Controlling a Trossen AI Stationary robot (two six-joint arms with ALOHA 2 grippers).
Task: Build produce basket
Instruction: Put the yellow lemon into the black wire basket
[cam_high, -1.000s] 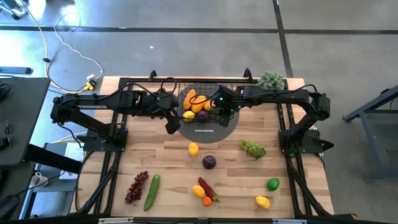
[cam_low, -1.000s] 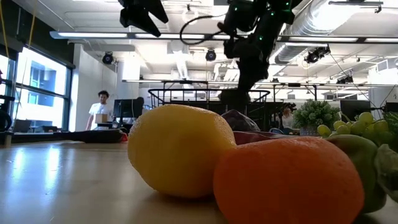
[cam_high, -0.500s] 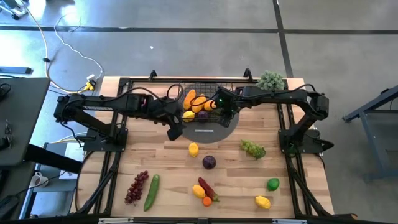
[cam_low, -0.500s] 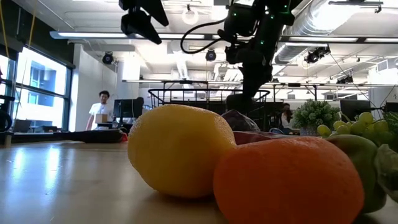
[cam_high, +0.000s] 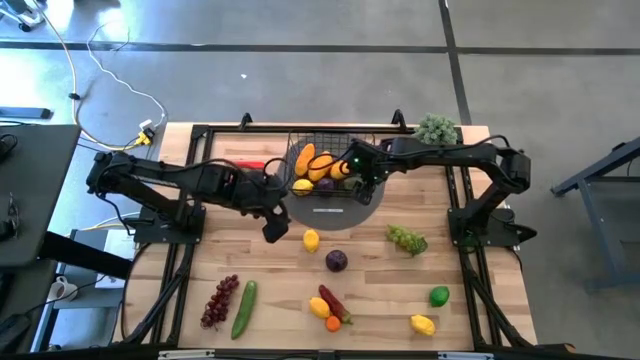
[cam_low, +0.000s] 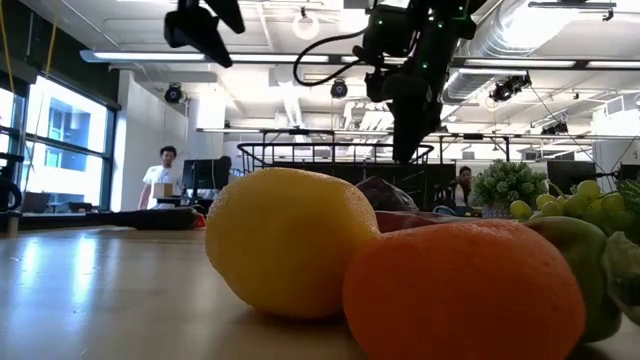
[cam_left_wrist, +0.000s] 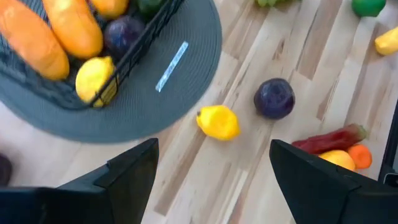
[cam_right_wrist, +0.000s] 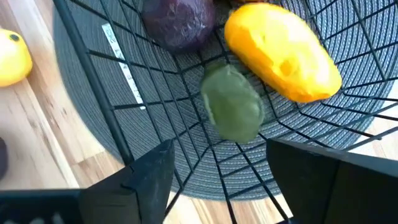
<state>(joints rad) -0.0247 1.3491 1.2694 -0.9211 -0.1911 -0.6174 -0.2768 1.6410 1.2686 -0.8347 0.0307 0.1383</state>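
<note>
The black wire basket (cam_high: 320, 165) stands on the round grey mat (cam_high: 335, 205) at the table's far middle. It holds orange mangoes (cam_high: 310, 158), a lemon (cam_high: 302, 185), a plum (cam_high: 325, 184) and a green fruit (cam_right_wrist: 233, 106). My right gripper (cam_right_wrist: 217, 149) is open and empty above the basket's right end (cam_high: 365, 188), over the green fruit. My left gripper (cam_high: 272, 230) is open and empty above the bare wood, near the mat's left edge. In the left wrist view it (cam_left_wrist: 211, 152) looks down on a loose lemon (cam_left_wrist: 217, 121) and a plum (cam_left_wrist: 274, 98).
Loose on the near half lie a lemon (cam_high: 311, 240), a plum (cam_high: 337, 261), green grapes (cam_high: 407, 239), a lime (cam_high: 439, 296), another lemon (cam_high: 423, 324), a chili with small fruits (cam_high: 330, 305), red grapes (cam_high: 220, 300) and a cucumber (cam_high: 243, 308). A potted plant (cam_high: 436, 128) stands at the far right.
My left gripper has drawn back from the basket's left end toward the table's near edge, still open. My right gripper has stayed above the basket's right end.
</note>
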